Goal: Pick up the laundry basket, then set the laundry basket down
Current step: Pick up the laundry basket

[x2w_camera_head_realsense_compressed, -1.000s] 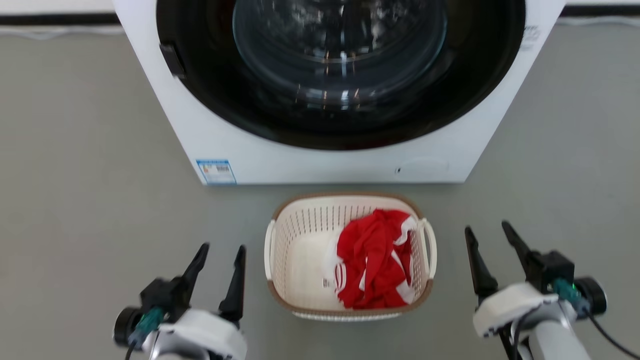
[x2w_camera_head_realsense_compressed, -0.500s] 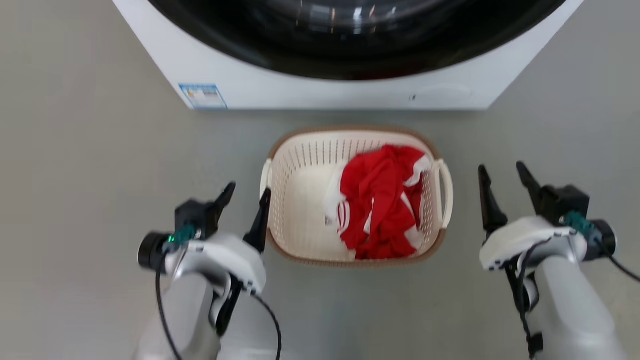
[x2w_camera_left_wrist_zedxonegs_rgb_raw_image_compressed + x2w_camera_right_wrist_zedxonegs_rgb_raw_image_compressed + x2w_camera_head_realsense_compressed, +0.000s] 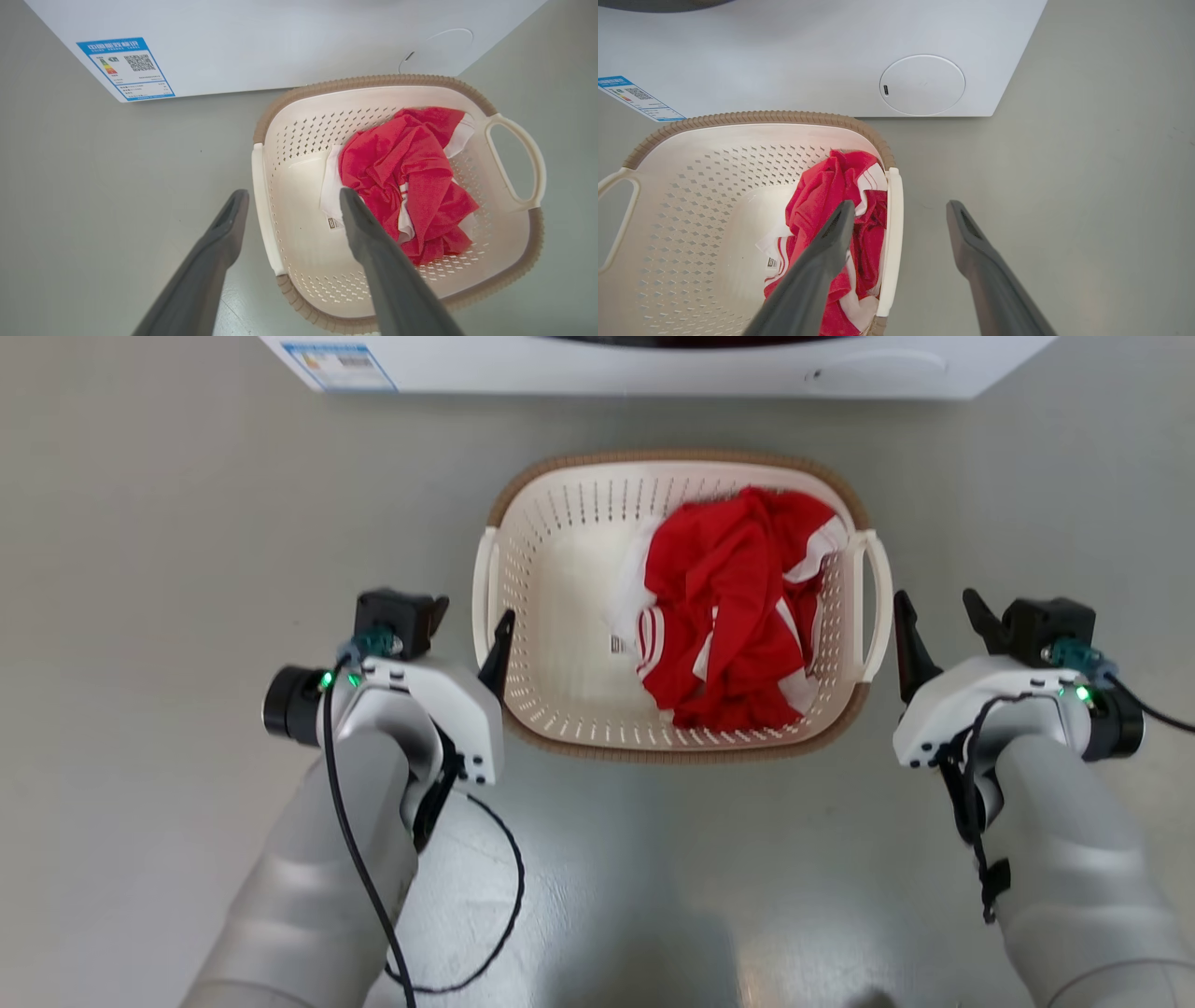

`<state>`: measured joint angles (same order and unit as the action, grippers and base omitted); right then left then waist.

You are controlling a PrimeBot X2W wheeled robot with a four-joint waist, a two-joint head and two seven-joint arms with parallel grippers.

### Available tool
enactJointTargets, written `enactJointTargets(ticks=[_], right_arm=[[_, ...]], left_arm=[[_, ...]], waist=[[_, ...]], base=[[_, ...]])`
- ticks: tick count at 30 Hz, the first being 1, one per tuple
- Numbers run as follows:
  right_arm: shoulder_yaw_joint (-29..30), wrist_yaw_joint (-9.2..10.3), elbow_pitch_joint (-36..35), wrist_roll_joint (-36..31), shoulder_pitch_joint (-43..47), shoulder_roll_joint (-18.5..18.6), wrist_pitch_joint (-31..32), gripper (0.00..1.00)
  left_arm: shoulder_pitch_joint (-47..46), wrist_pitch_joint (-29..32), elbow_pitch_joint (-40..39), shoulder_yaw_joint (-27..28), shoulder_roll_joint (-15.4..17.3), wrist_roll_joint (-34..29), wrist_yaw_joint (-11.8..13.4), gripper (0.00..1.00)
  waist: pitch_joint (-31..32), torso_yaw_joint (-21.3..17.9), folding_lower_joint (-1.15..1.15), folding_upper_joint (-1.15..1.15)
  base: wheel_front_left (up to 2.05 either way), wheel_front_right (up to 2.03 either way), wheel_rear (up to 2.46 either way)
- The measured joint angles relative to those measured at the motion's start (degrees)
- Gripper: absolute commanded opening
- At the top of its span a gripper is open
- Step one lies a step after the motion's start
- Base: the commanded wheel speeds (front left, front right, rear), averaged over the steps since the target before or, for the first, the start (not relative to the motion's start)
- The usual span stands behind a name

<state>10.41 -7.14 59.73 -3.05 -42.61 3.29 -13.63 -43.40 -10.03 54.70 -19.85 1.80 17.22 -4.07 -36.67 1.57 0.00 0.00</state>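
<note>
The laundry basket is sitting on the floor just in front of the washer, holding a red garment. Neither the lift nor the set-down is done yet. The left tool and the right tool are hanging spread apart, gripping nothing, lining up beside the left handle and the right handle.

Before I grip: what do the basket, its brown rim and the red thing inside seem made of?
The laundry basket looks like moulded cream plastic, slightly glossy: regular perforations, smooth one-piece handles. Its brown rim has even ribbing, probably moulded plastic or rubber rather than real weave. The red garment is soft cloth with white stripes, crumpled into folds.
</note>
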Motion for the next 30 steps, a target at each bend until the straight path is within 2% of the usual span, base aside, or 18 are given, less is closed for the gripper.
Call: enactJointTargets(ticks=[7,12,17,30], right_arm=[[1.34,-0.01,4.39,-0.83,-4.53,0.15,-0.1,1.0],[1.85,0.0,5.82,-1.05,-6.06,0.23,-0.27,1.0],[1.78,0.0,6.37,-1.07,-7.25,0.24,-0.58,1.0],[-2.36,-0.21,10.4,1.15,-10.94,0.38,-1.25,1.0]], left_arm=[[-6.09,0.99,4.9,-2.54,-0.08,1.99,0.13,1.0],[-9.05,1.52,8.53,-3.45,-0.21,3.27,1.8,1.0],[-12.09,0.98,11.15,-3.9,-0.21,3.32,1.8,1.0],[-15.85,2.08,14.74,-7.31,-0.25,4.54,1.62,1.0]], waist=[[-4.2,-0.45,0.0,0.0],[-6.86,-0.93,0.0,0.0],[-9.31,-1.35,0.0,0.0],[-11.86,-1.52,0.0,0.0]], base=[[0.0,0.0,0.0],[0.0,0.0,0.0],[0.0,0.0,0.0],[0.0,0.0,0.0]])
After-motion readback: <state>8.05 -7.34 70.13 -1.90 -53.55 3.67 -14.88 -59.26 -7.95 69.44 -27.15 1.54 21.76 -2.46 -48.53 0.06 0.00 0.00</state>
